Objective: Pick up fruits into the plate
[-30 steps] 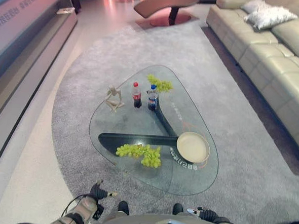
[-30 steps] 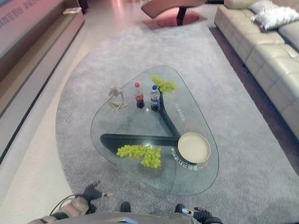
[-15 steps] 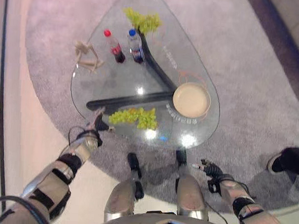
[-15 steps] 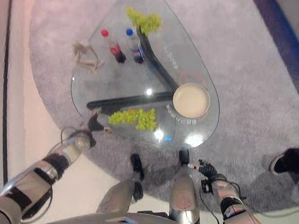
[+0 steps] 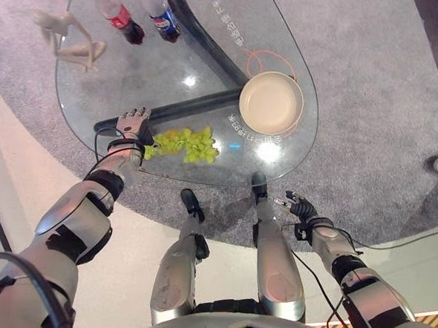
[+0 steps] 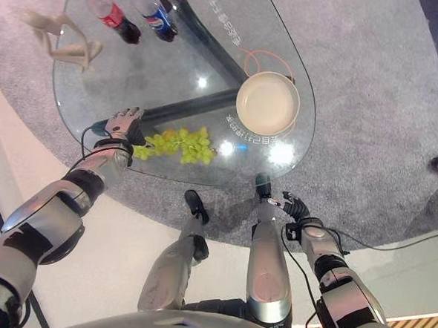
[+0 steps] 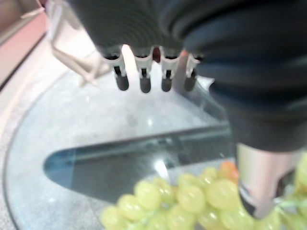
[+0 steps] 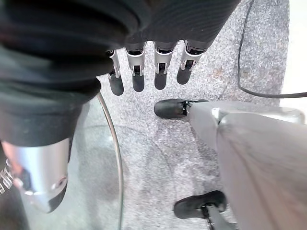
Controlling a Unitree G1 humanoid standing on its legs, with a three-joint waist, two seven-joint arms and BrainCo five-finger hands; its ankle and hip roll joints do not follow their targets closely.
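Right hand (image 5: 299, 207): low off the table's near edge, fingers loosely spread, holding nothing.
Left hand (image 5: 132, 121): over the glass table (image 5: 165, 79), fingers straight and relaxed, just left of the grapes (image 5: 184, 143).
Grapes: near edge, loose green bunch; probably soft, light, easily crushed. Best cradled under the cluster or taken by the stem.
Plate (image 5: 271, 102): right of the grapes, farther back, empty.
Bottles (image 5: 135, 14): far.

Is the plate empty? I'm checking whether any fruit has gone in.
Empty. The plate shows a bare cream inside, and the green grapes lie on the glass table beside the open left hand.
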